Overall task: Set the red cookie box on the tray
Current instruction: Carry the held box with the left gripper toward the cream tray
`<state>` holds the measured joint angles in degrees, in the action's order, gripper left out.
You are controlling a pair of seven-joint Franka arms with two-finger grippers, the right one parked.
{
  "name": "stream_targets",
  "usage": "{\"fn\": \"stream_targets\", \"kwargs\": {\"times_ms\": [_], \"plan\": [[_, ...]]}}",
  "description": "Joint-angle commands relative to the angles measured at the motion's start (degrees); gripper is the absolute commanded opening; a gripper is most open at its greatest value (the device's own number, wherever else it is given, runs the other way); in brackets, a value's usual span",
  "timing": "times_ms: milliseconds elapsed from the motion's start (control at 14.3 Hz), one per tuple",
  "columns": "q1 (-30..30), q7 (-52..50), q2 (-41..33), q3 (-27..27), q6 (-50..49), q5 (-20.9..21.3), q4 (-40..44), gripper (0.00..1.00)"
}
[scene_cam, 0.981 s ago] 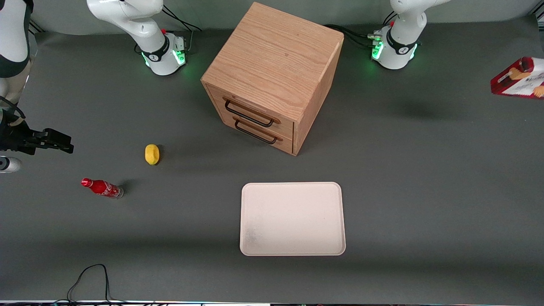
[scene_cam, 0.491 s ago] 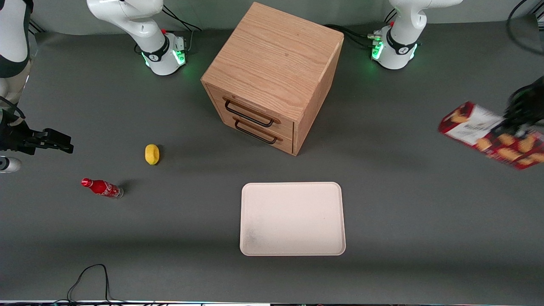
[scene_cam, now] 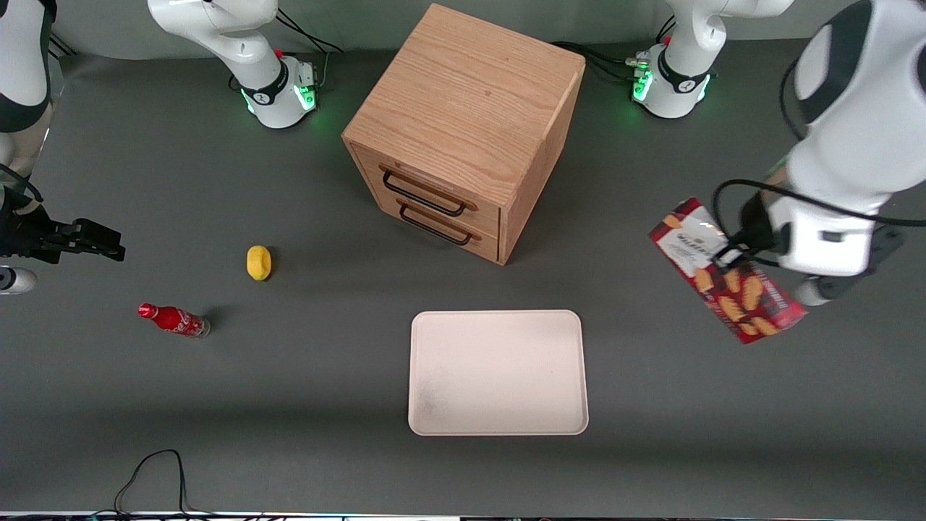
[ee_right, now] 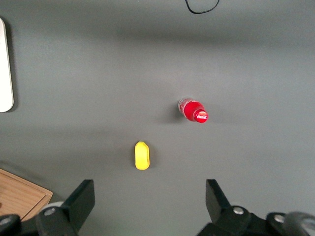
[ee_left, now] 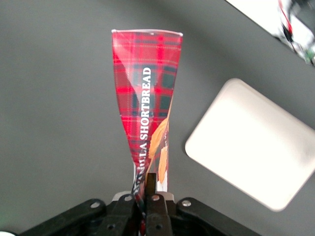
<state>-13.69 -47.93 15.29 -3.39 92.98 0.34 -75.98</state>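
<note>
The red cookie box (scene_cam: pixel 725 271) hangs tilted in the air above the table, toward the working arm's end, its white label end highest. My left gripper (scene_cam: pixel 731 255) is shut on the box's thin edge; the wrist view shows the red tartan box (ee_left: pixel 146 113) pinched between the black fingers (ee_left: pixel 156 196). The pale cream tray (scene_cam: pixel 498 373) lies flat on the grey table, nearer the front camera than the box and toward the table's middle. It also shows in the wrist view as the tray (ee_left: pixel 253 142), beside the box and apart from it.
A wooden two-drawer cabinet (scene_cam: pixel 463 130) stands at the middle, farther from the camera than the tray. A yellow lemon-like object (scene_cam: pixel 258 262) and a small red soda bottle (scene_cam: pixel 173 320) lie toward the parked arm's end. A black cable (scene_cam: pixel 155 474) loops at the near edge.
The left arm has swung in from the table's end, carrying the box closer to the tray and nearer the front camera. The box has turned, label end now up.
</note>
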Motion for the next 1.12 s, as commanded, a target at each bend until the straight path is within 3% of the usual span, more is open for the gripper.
{"fn": "stream_targets", "kwargs": {"times_ms": [0,210,631,1051], "plan": [[-0.19,5.81,4.4,-2.05,-2.99,-0.25,8.73,0.0],[-0.54,6.98,6.07,-5.48,0.26,0.36,9.53,0.0],[-5.64,16.9,7.91,-5.84,3.86,1.86,9.8,0.0],[-6.96,17.17,18.36,-5.84,11.85,4.49,9.71,0.0]]}}
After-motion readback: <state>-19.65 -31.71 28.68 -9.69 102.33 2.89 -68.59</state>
